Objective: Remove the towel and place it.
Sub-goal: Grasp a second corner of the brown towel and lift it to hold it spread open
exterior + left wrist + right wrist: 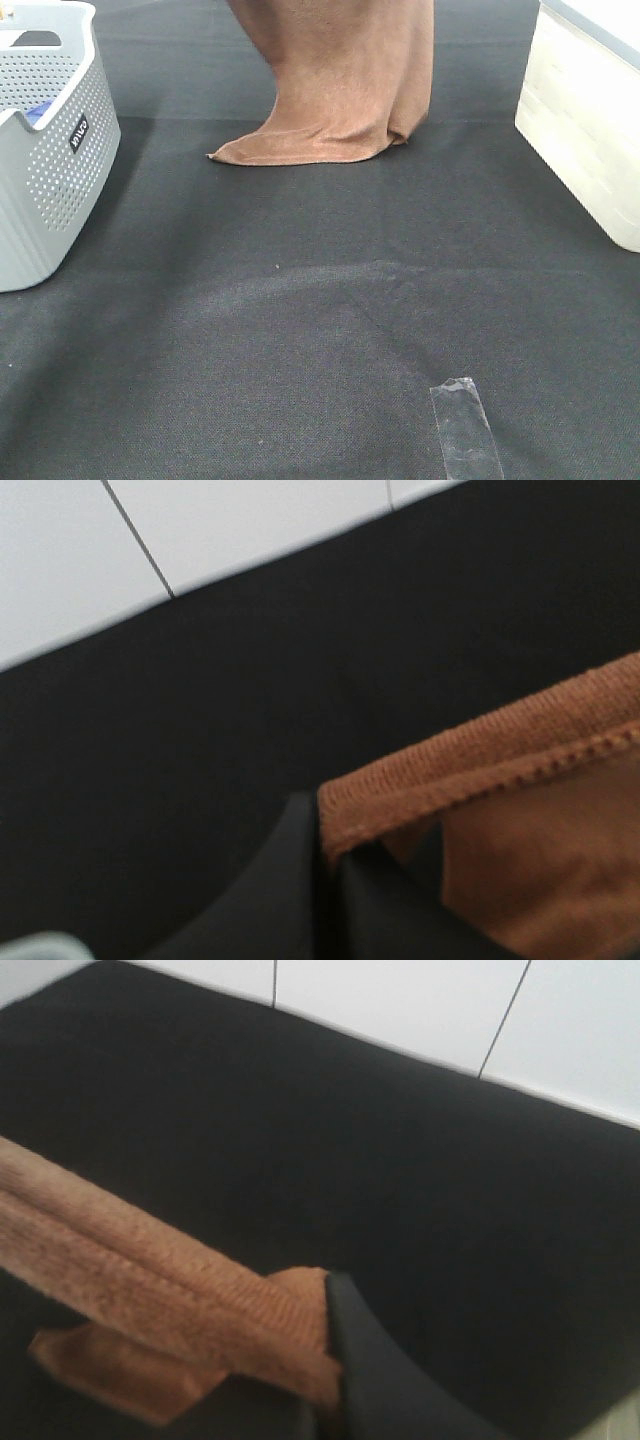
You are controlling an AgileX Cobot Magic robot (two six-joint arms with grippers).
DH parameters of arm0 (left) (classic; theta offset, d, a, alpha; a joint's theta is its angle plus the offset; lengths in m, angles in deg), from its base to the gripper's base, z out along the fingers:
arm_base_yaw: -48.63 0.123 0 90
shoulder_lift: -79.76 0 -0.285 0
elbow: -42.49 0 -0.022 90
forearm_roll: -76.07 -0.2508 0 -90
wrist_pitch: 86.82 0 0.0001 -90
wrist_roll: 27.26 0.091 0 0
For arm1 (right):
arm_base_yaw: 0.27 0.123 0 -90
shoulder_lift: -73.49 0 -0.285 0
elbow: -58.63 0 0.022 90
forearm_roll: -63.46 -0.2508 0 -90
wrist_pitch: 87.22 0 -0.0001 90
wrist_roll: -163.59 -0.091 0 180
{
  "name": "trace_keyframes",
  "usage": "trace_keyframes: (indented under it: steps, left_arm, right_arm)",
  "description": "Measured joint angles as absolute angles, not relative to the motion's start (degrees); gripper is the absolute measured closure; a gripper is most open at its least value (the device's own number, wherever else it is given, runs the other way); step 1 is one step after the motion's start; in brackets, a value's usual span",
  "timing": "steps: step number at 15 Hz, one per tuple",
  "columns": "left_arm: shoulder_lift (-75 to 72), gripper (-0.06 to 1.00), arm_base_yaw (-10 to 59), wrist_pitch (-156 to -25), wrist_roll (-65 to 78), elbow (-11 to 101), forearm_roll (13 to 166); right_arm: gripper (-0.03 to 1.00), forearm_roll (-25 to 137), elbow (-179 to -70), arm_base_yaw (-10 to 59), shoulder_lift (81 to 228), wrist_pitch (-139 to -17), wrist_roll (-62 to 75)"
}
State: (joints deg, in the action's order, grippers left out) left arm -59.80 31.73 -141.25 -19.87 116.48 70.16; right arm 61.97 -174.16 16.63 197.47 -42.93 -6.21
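Observation:
The brown towel (340, 80) hangs from above the exterior high view's top edge, and its lower end rests folded on the dark mat (320, 300). Neither gripper shows in that view. In the left wrist view my left gripper (335, 880) is shut on the towel's stitched hem (480, 770), a black finger (290, 880) beside the cloth. My right gripper (335, 1380) is shut on another part of the hem (150, 1290), seen in the right wrist view, with a loose corner hanging beneath it.
A grey perforated basket (50, 170) stands at the left edge of the mat. A white box (590, 130) sits at the right. A strip of clear tape (465, 425) lies on the mat near the front. White floor tiles (200, 530) border the mat.

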Motion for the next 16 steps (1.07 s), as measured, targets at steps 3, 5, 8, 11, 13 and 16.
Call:
trace_keyframes:
  steps: [3, 5, 8, 11, 13, 16]
  left_arm:
    - [-54.76, 0.94, 31.45, -154.31, -19.87, 116.48, 74.75]
    - [-53.16, 0.94, 31.45, -155.69, -20.10, 116.48, 78.36]
    - [-50.69, 0.94, 31.33, -156.03, -20.21, 112.81, 84.77]
    - [-41.35, 0.94, 29.90, -155.97, -20.56, 96.71, 85.92]
    - [-32.53, 0.94, 28.47, -155.80, -20.56, 83.59, 87.01]
    - [-20.33, 0.94, 26.29, -154.83, -20.56, 64.85, 89.13]
  right_arm:
    - [0.96, 62.20, -174.16, 16.75, 194.03, -31.30, -9.02]
    - [0.96, 62.77, -174.16, 16.75, 192.37, -24.65, -9.70]
    - [0.96, 65.01, -174.10, 16.69, 189.96, -17.89, -9.88]
    - [0.96, 64.66, -167.85, 16.69, 184.00, -17.89, -11.37]
    - [0.96, 64.09, -158.97, 16.92, 177.59, -17.89, -11.71]
    - [0.96, 62.54, -143.56, 17.15, 166.24, -17.89, -14.29]
